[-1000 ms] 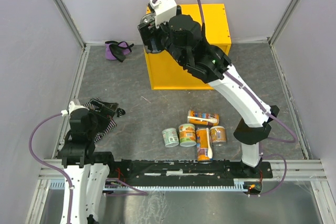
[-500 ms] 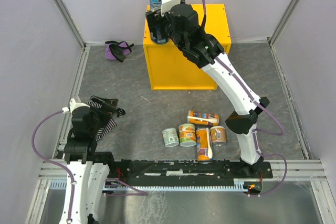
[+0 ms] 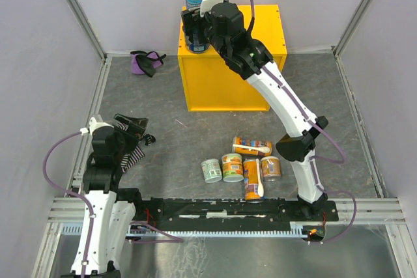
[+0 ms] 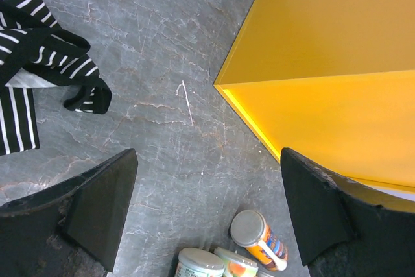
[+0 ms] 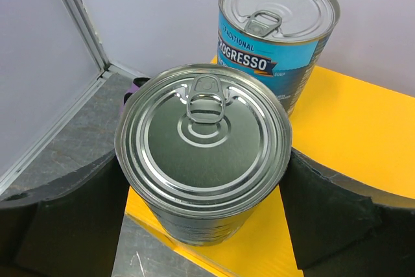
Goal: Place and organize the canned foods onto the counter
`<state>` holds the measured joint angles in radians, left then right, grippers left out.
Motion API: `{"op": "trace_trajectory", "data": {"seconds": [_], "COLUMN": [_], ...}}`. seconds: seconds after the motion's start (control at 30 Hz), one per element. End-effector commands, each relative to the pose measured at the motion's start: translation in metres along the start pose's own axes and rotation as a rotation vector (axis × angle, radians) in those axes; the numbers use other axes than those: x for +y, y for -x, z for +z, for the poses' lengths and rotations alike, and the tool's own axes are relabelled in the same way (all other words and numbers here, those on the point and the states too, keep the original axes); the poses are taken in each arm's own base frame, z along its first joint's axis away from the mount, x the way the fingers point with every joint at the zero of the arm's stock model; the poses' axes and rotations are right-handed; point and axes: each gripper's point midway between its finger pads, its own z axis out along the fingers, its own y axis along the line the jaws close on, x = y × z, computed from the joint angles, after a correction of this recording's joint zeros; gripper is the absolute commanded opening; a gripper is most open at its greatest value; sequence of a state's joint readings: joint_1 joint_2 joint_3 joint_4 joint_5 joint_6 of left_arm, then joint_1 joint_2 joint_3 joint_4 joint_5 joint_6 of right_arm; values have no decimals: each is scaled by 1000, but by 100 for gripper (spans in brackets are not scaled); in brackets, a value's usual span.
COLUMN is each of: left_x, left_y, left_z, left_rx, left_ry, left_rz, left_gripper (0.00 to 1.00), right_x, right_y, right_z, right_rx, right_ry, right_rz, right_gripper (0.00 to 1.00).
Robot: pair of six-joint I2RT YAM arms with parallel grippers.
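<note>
Striped cloth (image 4: 26,63) beside left gripper (image 4: 207,205), jaws wide, empty. Purple bundle (image 3: 144,62) by far wall. Right gripper (image 5: 204,205) jaws clamp silver-topped can (image 5: 204,141) at left edge of yellow counter (image 5: 350,128); blue-labelled can (image 5: 279,37) upright just behind. Other cans (image 3: 244,164) clustered on floor.

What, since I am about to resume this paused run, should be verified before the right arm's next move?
1. The near can is over the counter: ok, though close to its corner.
2. The near can's base rests on the counter: cannot tell.
3. The right tool has let go: not ok, it is closed on the near can.
4. The Progresso can stands upright on the counter: ok.
5. The left tool is open and empty: ok.
6. All cans are placed: not ok, five cans sit grouped on the table.
</note>
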<state>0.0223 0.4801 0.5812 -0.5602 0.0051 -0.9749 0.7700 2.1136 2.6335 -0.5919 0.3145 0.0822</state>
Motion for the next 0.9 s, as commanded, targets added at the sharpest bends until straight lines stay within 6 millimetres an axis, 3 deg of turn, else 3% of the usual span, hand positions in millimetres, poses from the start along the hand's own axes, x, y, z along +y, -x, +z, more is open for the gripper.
{"op": "trace_trajectory", "data": {"seconds": [0.0,0.53,0.87], "left_x": [-12,-8,-8], "left_y": [10,7,7], "left_z": [7,17,21], "left_rx": [-41,-34,-30], "left_ry": [-50,-45,-45], "left_rz": [13,7,8], "left_gripper": [96,96,96], "right_x": [-7,-11,-12], "right_y": [96,64,61], "right_z": [-20,5,10], "right_rx": [-300,-241,-245], "right_ry": [17,-8,-10], "right_rz": [122,85,24], "right_gripper": [1,1,1]}}
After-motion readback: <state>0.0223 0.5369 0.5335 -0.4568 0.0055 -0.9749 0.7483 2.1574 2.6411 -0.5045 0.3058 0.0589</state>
